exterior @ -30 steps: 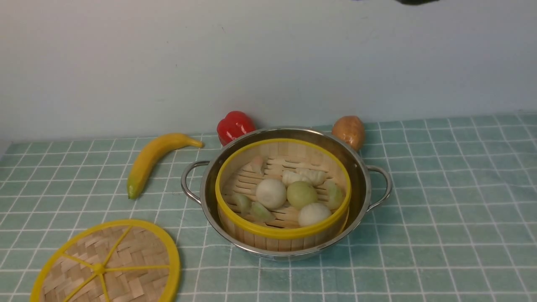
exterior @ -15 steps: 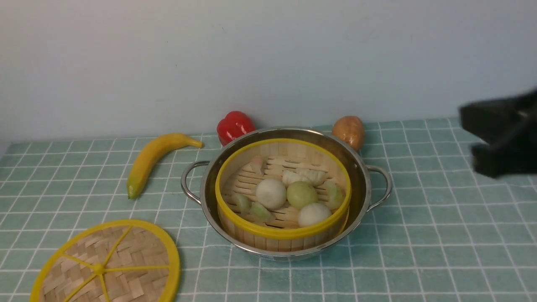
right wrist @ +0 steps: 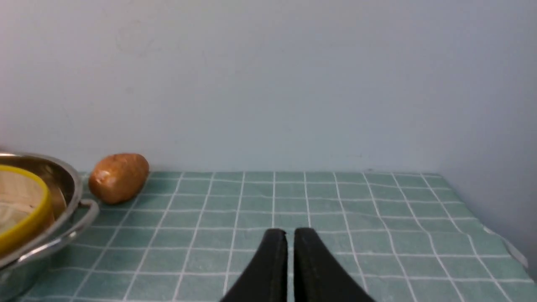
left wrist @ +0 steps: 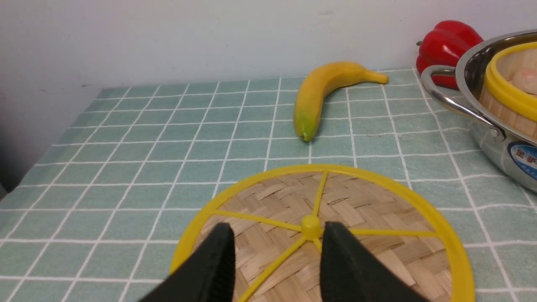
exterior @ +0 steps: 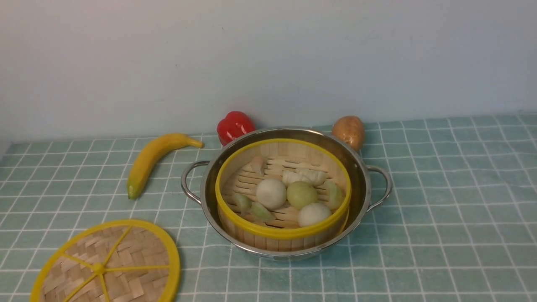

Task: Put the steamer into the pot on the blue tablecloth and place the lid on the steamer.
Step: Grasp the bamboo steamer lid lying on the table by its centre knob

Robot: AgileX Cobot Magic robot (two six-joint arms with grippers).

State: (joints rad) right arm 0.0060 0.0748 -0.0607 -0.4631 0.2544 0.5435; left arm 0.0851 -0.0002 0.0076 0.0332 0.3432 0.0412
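Note:
The steamer point(exterior: 281, 233), a bamboo basket with a yellow rim, sits inside the shiny pot point(exterior: 361, 184) on the blue tablecloth point(exterior: 453, 209) and holds several buns and dumplings. The lid point(exterior: 126, 256), a woven disc with yellow spokes, lies flat on the cloth at the front left. Neither gripper shows in the front view. In the left wrist view my left gripper point(left wrist: 277, 233) hovers part open in front of the lid point(left wrist: 369, 209), well above the table. In the right wrist view my right gripper point(right wrist: 290, 235) is over bare cloth to the right of the pot point(right wrist: 71, 184), its fingers nearly together and holding nothing.
A banana point(exterior: 153, 157) lies left of the pot, a red pepper point(exterior: 235, 125) behind it, and a potato point(exterior: 349, 131) at its back right. A pale wall runs close behind. The cloth's right edge point(right wrist: 495, 239) ends near a side wall.
My right gripper swept down through the right of the front view half a second ago and has left that view. Pot, steamer and lid have not moved.

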